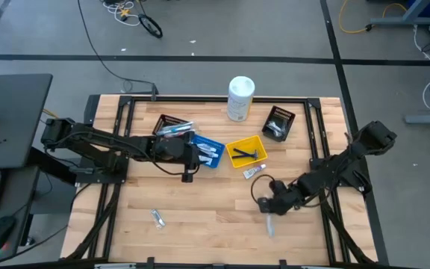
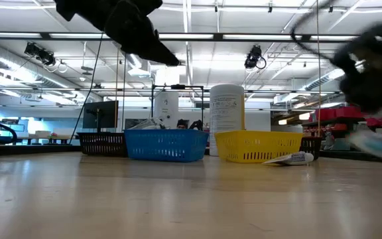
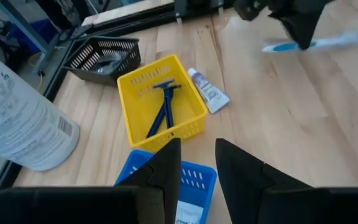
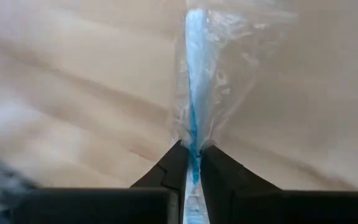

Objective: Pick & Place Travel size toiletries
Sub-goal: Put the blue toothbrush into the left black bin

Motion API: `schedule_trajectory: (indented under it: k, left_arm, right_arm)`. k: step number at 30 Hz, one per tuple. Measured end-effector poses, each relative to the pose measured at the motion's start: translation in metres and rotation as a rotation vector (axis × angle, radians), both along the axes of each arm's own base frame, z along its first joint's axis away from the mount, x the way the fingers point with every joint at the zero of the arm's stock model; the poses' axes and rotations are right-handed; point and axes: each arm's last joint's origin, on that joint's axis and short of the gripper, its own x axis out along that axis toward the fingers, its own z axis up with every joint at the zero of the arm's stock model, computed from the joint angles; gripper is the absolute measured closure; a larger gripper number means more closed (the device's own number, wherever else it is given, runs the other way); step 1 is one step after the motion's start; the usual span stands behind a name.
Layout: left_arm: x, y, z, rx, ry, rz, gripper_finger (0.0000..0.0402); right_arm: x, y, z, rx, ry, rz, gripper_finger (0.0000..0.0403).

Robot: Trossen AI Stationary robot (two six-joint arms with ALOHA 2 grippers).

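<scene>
Right wrist view, right hand [image 4: 191, 163] pinching wrapped toothbrush [image 4: 194, 93], left hand [image 3: 197, 165] parted, empty.

Left arm stretched across the table toward 3 o'clock, left gripper [image 1: 200, 155] hovering near centre with fingers [image 3: 166, 168] parted and empty; right arm reaching in from 3 o'clock toward 7 o'clock, right gripper [image 1: 269, 211] low, fingers [image 4: 173, 165] pinched on a wrapped toothbrush [image 4: 194, 112].
</scene>
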Motion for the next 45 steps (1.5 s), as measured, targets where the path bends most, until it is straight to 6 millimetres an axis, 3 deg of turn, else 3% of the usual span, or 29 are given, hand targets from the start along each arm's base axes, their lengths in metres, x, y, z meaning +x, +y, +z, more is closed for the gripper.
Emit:
schedule_trajectory:
  k: [3,6,11,14,22,27,31,39,45]
  left_arm:
    - [0.001,0.000,0.002,0.015,-0.022,-0.008,0.0294]
    - [0.002,0.000,0.004,0.025,-0.043,-0.016,0.0294]
    - [0.004,0.000,0.008,-0.028,-0.095,0.010,0.0294]
    - [0.004,0.000,0.008,-0.082,-0.106,0.033,0.0294]
    - [0.004,0.002,0.008,-0.175,-0.121,0.086,0.0291]
    - [0.004,0.003,0.008,-0.251,-0.128,0.078,0.0277]
    - [0.005,0.003,0.011,-0.283,-0.158,0.089,0.0261]
    - [0.006,0.004,0.013,-0.260,-0.186,0.116,0.0241]
    - [0.006,0.004,0.012,-0.267,-0.179,0.122,0.0239]
  right_arm:
    - [0.008,-0.007,0.015,-0.185,-0.210,0.041,0.0363]
    - [0.017,-0.020,0.025,-0.494,-0.383,0.044,0.0363]
    - [0.031,-0.049,0.034,-0.942,-0.429,-0.031,0.0363]
    - [0.043,-0.067,0.041,-1.079,-0.434,-0.044,0.0363]
    - [0.082,-0.105,0.069,-1.178,-0.760,0.346,0.0364]
    - [0.091,-0.125,0.078,-1.274,-0.882,0.382,0.0364]
    - [0.097,-0.135,0.079,-1.254,-1.003,0.401,0.0364]
    - [0.112,-0.139,0.068,-1.266,-1.132,0.391,0.0364]
    - [0.141,-0.137,0.065,-1.250,-1.193,0.438,0.0364]
